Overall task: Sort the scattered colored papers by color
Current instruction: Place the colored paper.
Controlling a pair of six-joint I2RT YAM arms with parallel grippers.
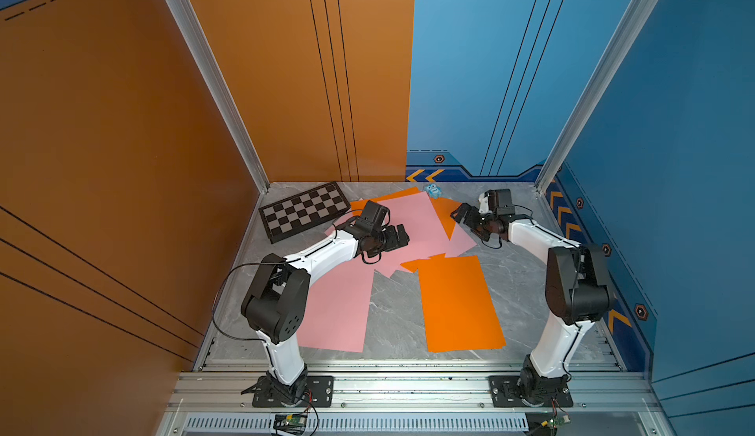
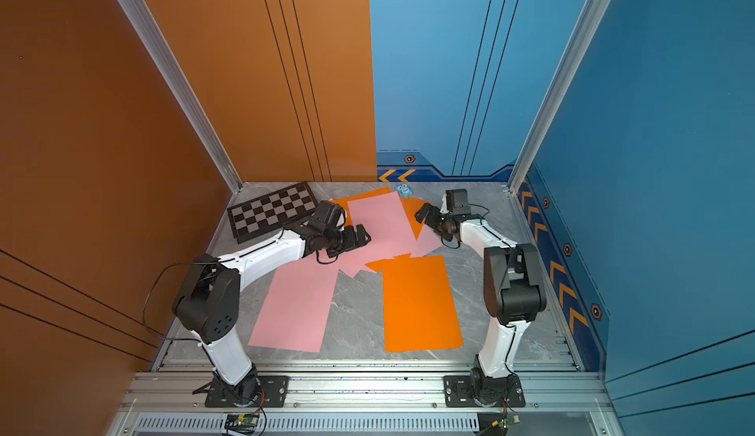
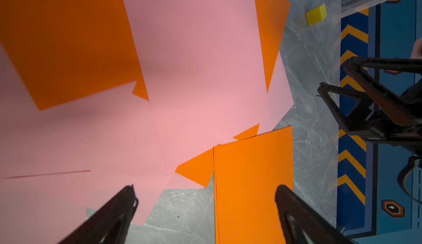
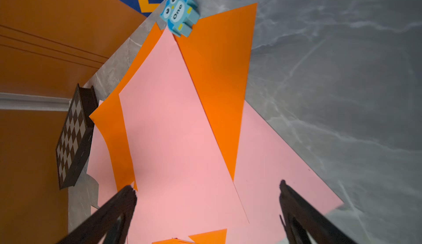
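Colored papers (image 1: 412, 225) overlap in a mixed pile at mid-bench (image 1: 392, 315). A pink sheet (image 1: 339, 311) and an orange stack (image 1: 457, 303) lie nearer, apart, likely as sorted piles. Left fingers (image 3: 123, 208) and right fingers (image 4: 294, 204) are spread and empty above the pile, probably for the next pick.

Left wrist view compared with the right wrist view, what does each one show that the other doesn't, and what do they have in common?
Only the left wrist view shows the small yellow cube and the open right gripper. Only the right wrist view shows the blue owl figure at the pile's edge and the checkered board. Both show the mixed pile, a large pink sheet overlapping orange sheets on the grey table, with each camera's own jaws open and empty.
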